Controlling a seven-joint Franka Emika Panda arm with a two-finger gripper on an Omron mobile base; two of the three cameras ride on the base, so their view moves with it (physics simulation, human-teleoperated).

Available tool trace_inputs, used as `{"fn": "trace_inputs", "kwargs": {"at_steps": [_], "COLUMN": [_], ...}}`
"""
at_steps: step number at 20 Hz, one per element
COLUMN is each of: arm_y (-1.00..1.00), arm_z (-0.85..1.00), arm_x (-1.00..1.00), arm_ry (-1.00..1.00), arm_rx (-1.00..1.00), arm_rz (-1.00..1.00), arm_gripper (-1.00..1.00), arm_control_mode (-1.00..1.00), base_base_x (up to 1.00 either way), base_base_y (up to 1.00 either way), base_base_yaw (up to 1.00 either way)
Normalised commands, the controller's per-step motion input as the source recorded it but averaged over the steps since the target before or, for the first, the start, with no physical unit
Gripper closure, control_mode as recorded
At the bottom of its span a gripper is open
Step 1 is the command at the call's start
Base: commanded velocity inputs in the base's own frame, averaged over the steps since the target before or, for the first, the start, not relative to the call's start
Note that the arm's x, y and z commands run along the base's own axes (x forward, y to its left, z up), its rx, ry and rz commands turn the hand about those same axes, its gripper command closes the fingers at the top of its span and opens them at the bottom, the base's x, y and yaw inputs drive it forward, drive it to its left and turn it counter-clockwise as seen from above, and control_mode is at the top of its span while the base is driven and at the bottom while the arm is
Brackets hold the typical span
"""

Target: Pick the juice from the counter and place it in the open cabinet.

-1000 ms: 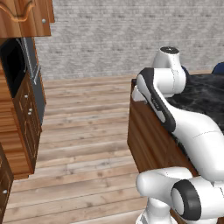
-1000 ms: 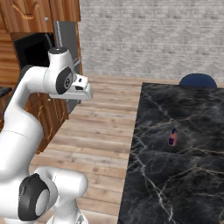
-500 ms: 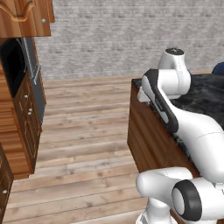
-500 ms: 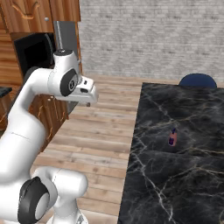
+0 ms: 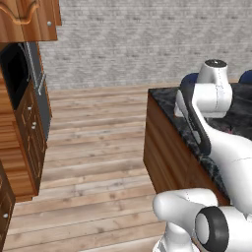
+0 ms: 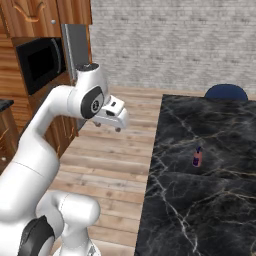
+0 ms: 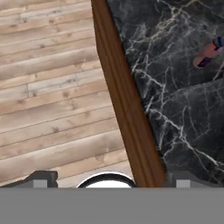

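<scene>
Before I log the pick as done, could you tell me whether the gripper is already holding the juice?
No, the juice stands alone on the black marble counter, while the gripper hangs over the wooden floor, well apart from it.

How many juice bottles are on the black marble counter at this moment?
1. The juice stands upright on the counter, apart from its edges and away from the open gripper. The counter's right part runs out of frame, so others could be hidden.

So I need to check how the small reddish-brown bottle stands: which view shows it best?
The right base view: the small reddish-brown juice bottle stands upright and whole on the black marble counter. The hand view catches it foreshortened near the edge.
</scene>
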Motion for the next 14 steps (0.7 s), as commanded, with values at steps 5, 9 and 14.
{"fn": "trace_inputs", "kwargs": {"at_steps": [5,9,14], "arm_y": [-0.68,-0.62,-0.63], "arm_z": [-0.09,-0.1,-0.19], "arm_x": [-0.08,0.0,0.0], "arm_ry": [0.0,0.0,0.0], "arm_rx": [0.0,0.0,0.0], "arm_rz": [-0.29,-0.29,-0.28], "arm_gripper": [-1.0,-1.0,-1.0], "arm_control_mode": [-1.0,-1.0,-1.0], "base_base_x": [0.0,0.0,0.0], "base_base_y": [0.0,0.0,0.0], "base_base_yaw": [0.0,0.0,0.0]}}
